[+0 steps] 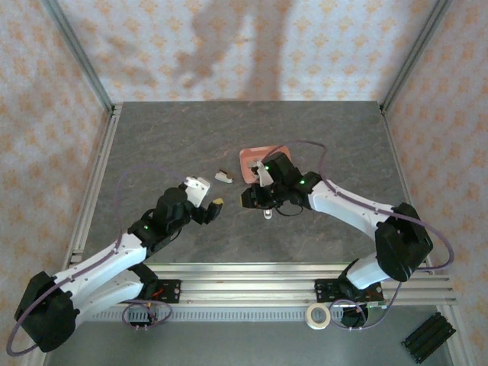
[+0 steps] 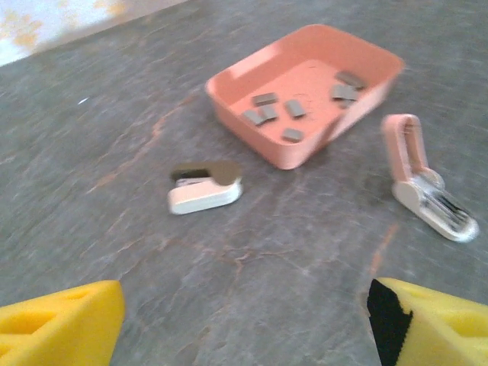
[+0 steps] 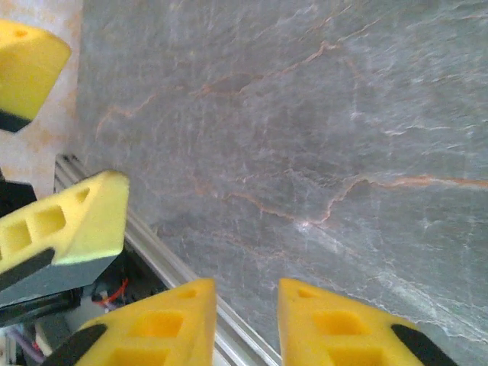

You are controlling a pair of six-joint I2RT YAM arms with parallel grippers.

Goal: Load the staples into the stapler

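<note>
Staples (image 2: 294, 108) in tray (image 2: 263, 143), stapler (image 2: 431, 202) beside, per left wrist view; left jaws wide, right jaws barely parted.

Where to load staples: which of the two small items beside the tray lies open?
The pink-armed stapler: its arm is swung back, baring silvery metal. The white, dark-topped item looks closed.

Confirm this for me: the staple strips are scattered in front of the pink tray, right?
Not quite. The staple strips lie inside the pink tray, not in front of it. The left wrist view shows them on its floor.
</note>
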